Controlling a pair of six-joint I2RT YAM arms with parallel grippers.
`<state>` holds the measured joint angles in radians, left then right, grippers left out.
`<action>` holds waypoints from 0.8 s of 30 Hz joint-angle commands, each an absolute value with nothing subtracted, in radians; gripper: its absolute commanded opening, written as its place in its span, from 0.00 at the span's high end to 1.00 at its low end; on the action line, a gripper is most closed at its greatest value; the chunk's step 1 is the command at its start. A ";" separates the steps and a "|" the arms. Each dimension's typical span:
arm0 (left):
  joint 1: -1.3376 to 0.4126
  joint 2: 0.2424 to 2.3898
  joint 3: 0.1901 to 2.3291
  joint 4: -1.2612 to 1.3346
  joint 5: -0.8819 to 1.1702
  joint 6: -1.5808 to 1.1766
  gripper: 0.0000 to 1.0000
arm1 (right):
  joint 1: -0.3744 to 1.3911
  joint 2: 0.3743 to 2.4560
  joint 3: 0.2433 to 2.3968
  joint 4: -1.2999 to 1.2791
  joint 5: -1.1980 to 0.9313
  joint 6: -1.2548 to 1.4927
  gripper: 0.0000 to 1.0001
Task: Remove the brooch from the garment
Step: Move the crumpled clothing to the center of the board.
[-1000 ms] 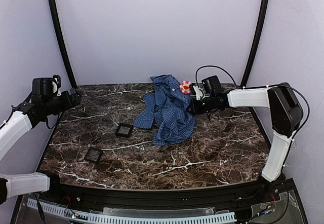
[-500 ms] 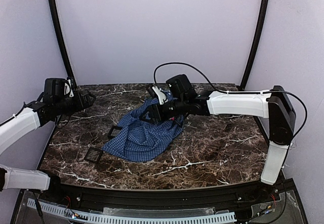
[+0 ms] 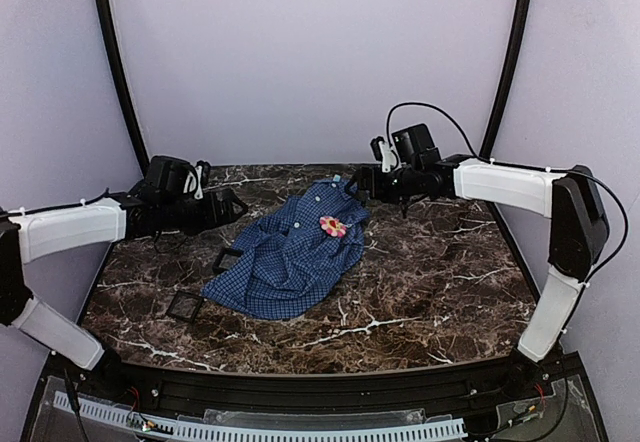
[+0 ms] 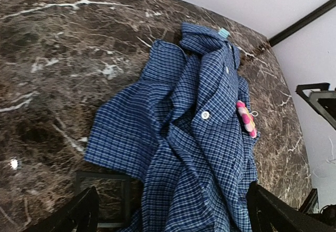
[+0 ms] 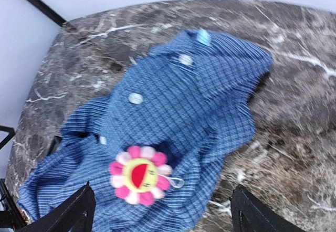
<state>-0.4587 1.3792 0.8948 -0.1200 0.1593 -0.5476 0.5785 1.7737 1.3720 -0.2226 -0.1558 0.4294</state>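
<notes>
Plainly, the brooch (image 3: 333, 226) sat on the garment (image 3: 285, 267), toward its right side. The left gripper (image 3: 232, 205) hovered just left of the garment and the right gripper (image 3: 358, 184) beside its collar end, both with fingers spread and holding nothing.

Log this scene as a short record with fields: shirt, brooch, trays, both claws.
shirt: blue checked, crumpled on the marble table
brooch: pink flower with a yellow centre, lying on the shirt; cannot tell if it is pinned
trays: two small black squares; near tray sits on bare table, far tray lies partly under the shirt's edge
left claw: open, empty, left of the shirt and apart from it
right claw: open, empty, by the shirt's collar end
</notes>
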 commanded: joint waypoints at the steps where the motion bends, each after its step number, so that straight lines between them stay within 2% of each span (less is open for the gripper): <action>1: -0.536 1.512 1.000 -0.058 0.271 -0.540 0.00 | 0.509 1.824 1.296 -0.243 -0.183 0.505 0.14; 7: -0.598 1.719 1.144 -0.064 0.391 -0.529 0.00 | 0.494 1.924 1.336 -0.205 -0.217 0.528 0.22; 18: -0.633 1.861 1.252 -0.169 0.450 -0.492 0.00 | 0.489 2.092 1.458 -0.173 -0.290 0.560 0.29; 22: -0.635 1.890 1.277 -0.209 0.446 -0.481 0.00 | 0.489 2.139 1.497 -0.179 -0.305 0.561 0.39; 24: -0.635 1.917 1.295 -0.232 0.444 -0.481 0.05 | 0.489 2.162 1.515 -0.182 -0.314 0.563 0.47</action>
<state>-0.6289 1.8877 1.2560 -0.1577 0.4316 -0.5041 0.4892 2.1208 1.4708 -0.2020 -0.2821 0.5606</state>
